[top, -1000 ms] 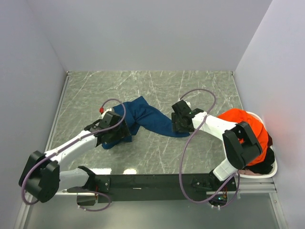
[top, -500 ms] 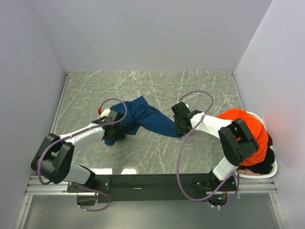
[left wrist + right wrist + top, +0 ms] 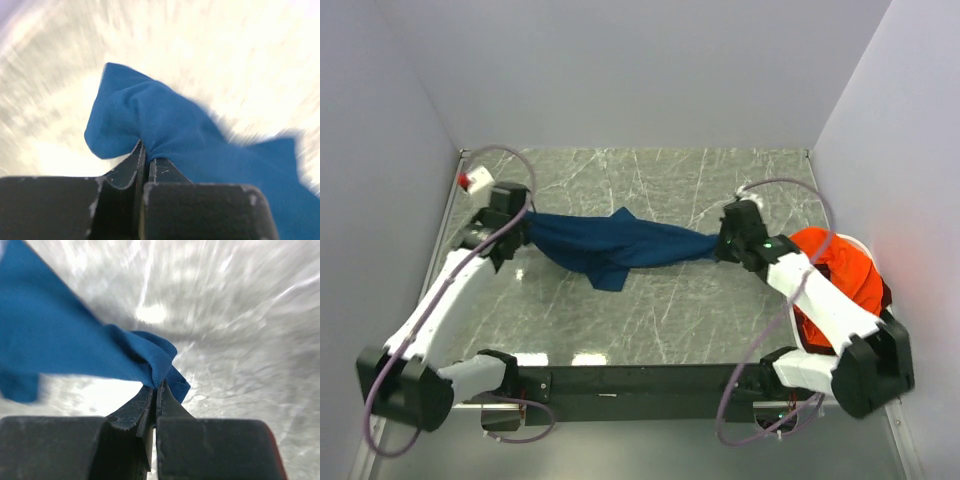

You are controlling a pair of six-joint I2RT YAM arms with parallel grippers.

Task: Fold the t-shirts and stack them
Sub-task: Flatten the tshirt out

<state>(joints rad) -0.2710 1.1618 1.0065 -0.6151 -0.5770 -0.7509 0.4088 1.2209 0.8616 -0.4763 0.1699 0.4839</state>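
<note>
A navy blue t-shirt (image 3: pixel 615 247) hangs stretched between my two grippers above the marble table (image 3: pixel 650 320). My left gripper (image 3: pixel 525 222) is shut on its left end, and the wrist view shows the cloth (image 3: pixel 165 125) pinched between the left gripper's (image 3: pixel 146 151) jaws. My right gripper (image 3: pixel 718 246) is shut on the right end, where a fold of the shirt (image 3: pixel 75 340) is clamped in the right gripper (image 3: pixel 157 387). A sleeve or loose corner droops from the middle. A bright orange t-shirt (image 3: pixel 845 275) lies over darker shirts in the basket at the right.
The white oval basket (image 3: pixel 892 352) sits at the table's right edge, close to the right arm's base. Grey walls close in the back and both sides. Purple cables loop off both arms above the table.
Both grippers shut on the navy shirt and drew apart, left to the far left, right toward the basket. The shirt, crumpled a second ago, now hangs stretched between them.
</note>
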